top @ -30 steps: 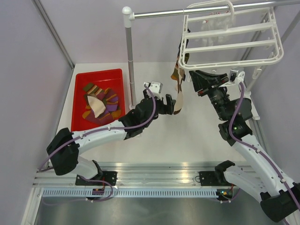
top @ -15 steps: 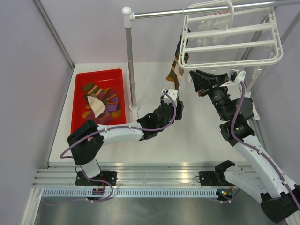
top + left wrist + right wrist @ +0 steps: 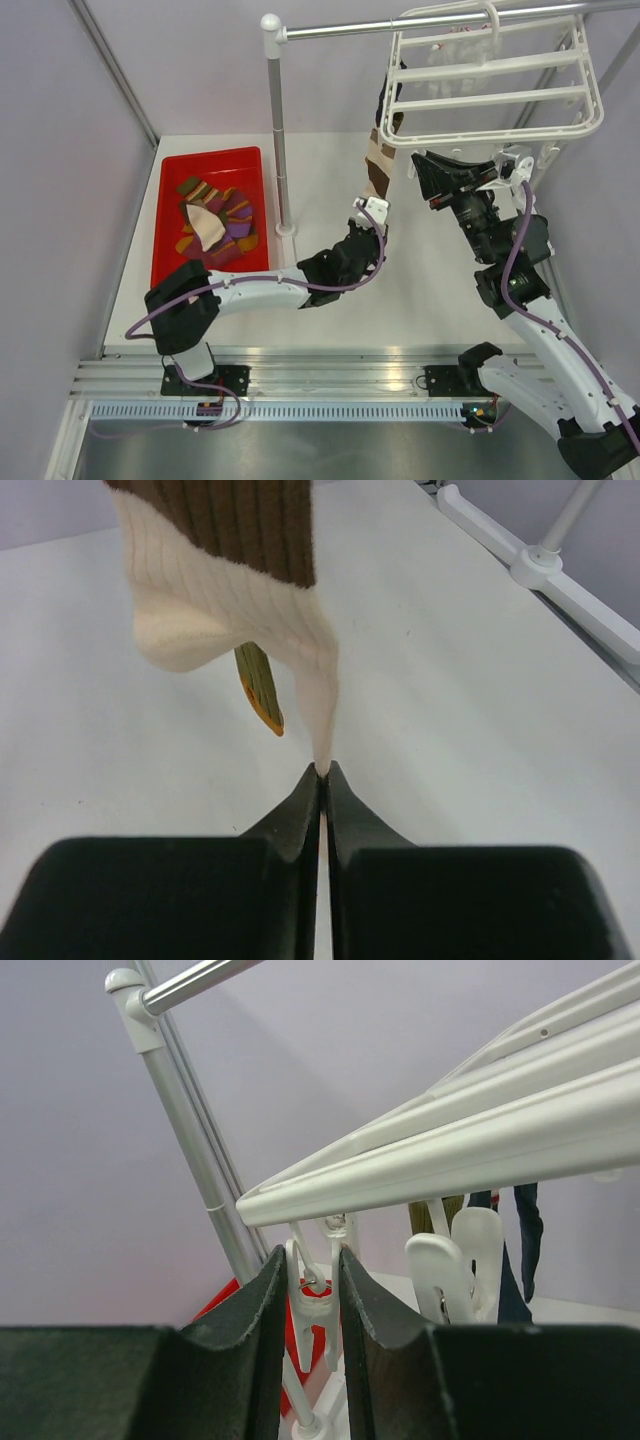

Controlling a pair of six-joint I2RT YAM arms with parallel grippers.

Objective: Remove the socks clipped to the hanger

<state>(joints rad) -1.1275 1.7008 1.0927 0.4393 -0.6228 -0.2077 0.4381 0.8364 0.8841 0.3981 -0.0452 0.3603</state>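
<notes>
1. Pressed together with no gap on the left gripper [image 3: 322, 773]; pinched between the fingertips, the cream toe tip of one brown-and-cream sock [image 3: 225, 590], drawn out to a point.
2. Closed to a narrow gap on the right gripper [image 3: 306, 1260], a finger against each side of one white clip [image 3: 312, 1305] that dangles from the lower rail of the hanger [image 3: 480, 1130].
3. Left wrist view only: one olive strip [image 3: 258, 685] with an orange tip, hanging behind the cream toe above the white table [image 3: 480, 680].
4. Right wrist view only: a second clip [image 3: 455, 1270] just right of the fingers. Behind it, one dark navy sock [image 3: 525, 1225] with an olive edge beside it.
5. Top view only: both arms together.
   - Upper right: the hanger, hung on the metal pole stand [image 3: 277, 120].
   - Frame centre: the striped sock, running from the hanger's left edge down to the left gripper.
   - Left: one red tray [image 3: 200, 165] holding a pile of socks [image 3: 215, 220] in purple, olive, orange and white, number not countable.
</notes>
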